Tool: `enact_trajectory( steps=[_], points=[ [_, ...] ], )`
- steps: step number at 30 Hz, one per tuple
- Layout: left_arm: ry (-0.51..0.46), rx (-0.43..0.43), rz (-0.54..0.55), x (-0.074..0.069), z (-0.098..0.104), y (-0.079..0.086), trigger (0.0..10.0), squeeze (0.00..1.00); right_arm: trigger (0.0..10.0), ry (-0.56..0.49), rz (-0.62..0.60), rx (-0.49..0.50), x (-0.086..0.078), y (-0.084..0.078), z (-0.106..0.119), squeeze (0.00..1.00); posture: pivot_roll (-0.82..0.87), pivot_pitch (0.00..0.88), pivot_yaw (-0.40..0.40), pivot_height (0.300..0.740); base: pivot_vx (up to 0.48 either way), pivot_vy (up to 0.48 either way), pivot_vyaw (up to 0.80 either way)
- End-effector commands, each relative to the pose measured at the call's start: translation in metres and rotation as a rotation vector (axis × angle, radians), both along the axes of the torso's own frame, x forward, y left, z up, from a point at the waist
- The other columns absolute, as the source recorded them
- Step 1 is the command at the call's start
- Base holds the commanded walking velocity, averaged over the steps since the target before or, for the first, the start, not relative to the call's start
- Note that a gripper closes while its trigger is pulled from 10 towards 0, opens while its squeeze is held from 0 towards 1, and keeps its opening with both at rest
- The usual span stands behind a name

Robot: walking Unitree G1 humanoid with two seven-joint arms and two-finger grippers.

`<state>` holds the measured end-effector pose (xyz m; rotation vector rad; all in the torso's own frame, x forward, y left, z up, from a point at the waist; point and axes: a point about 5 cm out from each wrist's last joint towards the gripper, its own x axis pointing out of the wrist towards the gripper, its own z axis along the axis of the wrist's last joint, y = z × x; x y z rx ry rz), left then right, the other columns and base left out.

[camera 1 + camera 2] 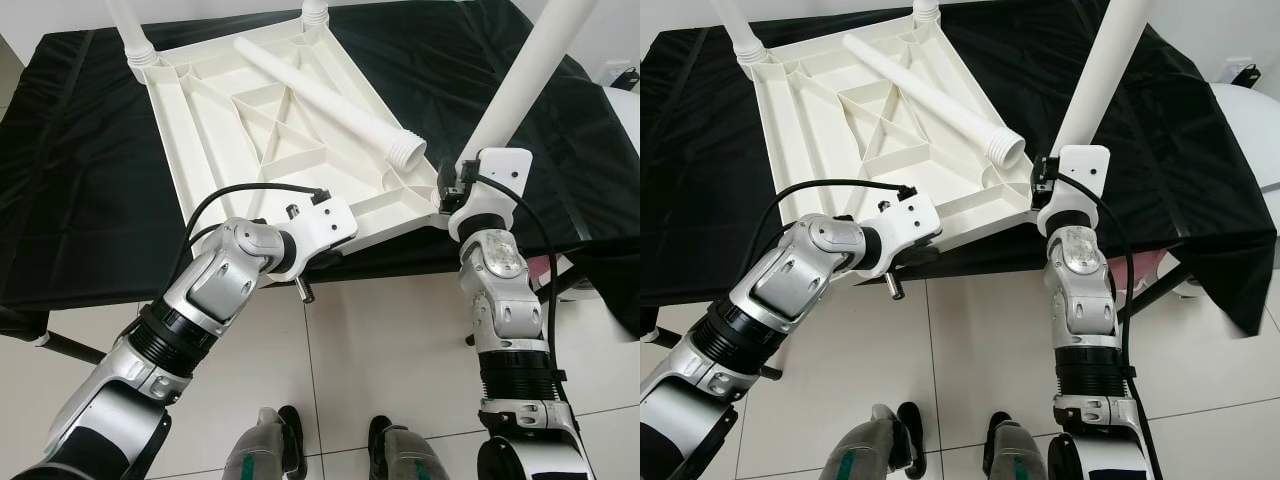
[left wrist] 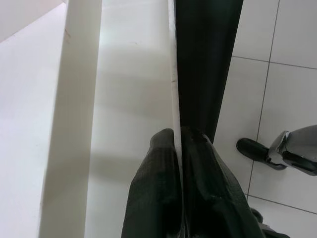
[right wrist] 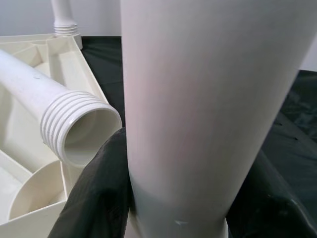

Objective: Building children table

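The white plastic tabletop (image 1: 270, 140) lies upside down on a black cloth (image 1: 80, 180), its ribbed underside facing up. The left claw (image 2: 178, 148) is clenched on the tabletop's thin near edge, one black finger (image 2: 158, 188) on the white plastic and the other against the dark cloth side. Beyond this claw, a loose leg (image 1: 330, 100) lies slantwise across the ribs, a smooth white tube with a ridged, threaded open end (image 3: 81, 129) (hollow inside). The right claw (image 3: 176, 198) grasps an upright leg (image 1: 525, 70) just above the tabletop's near right corner, its textured black fingers (image 3: 94, 193) wrapped on either side of the smooth round tube. The loose leg's threaded end sits just beside this claw. Two more legs (image 1: 130, 30) stand in the far corners, well apart from both claws. Pale floor tiles (image 1: 390, 350) lie below.
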<state>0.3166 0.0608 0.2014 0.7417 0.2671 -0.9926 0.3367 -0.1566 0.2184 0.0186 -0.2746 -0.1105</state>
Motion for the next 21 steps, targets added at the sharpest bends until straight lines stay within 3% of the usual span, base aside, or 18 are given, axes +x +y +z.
enact_trajectory(
  steps=[1, 21],
  points=[
    [-0.076, 0.008, 0.036, 0.0037, 0.0098, -0.0006, 10.0, 0.0, 10.0, 0.037, 0.011, 0.008, -0.0016, 0.0114, -0.0076, 0.0, -0.11, 0.2, 0.065, 0.74, 0.0, 0.0, 0.0],
    [-0.07, 0.007, 0.04, 0.0029, 0.0096, 0.0003, 10.0, 0.0, 10.0, 0.071, -0.177, 0.04, 0.0006, 0.0138, -0.0108, 0.0, -0.11, 0.211, 0.068, 0.74, 0.0, 0.0, 0.0]
  ],
)
